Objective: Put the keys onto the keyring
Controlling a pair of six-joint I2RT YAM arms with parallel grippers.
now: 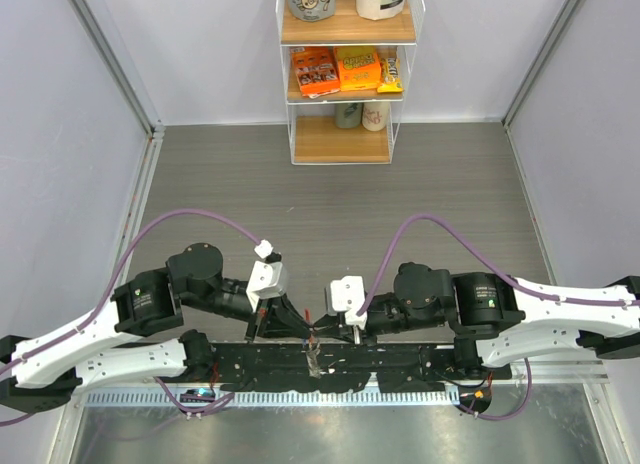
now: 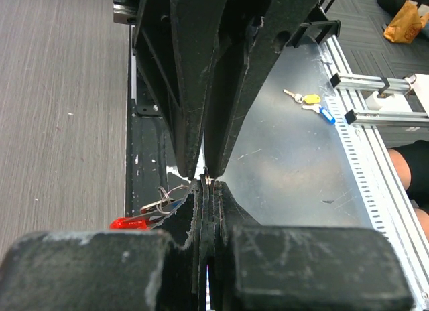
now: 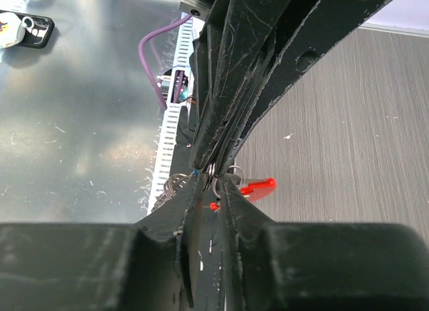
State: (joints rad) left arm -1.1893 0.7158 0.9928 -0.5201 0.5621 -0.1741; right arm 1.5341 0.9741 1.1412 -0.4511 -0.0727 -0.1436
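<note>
Left claw (image 2: 204,185), right claw (image 3: 213,187) pinch keyring (image 2: 134,223) over rail (image 1: 400,365).

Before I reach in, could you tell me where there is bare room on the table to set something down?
The grey tabletop lies bare between the shelf unit and the arms. It is crowded at the near middle, where the left gripper and right gripper meet tip to tip at the keyring. Loose keys lie on the metal sheet.

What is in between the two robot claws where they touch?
The keyring: its silvery loop sits where the tips meet, red fob hanging beside. The right wrist view shows it best.
</note>
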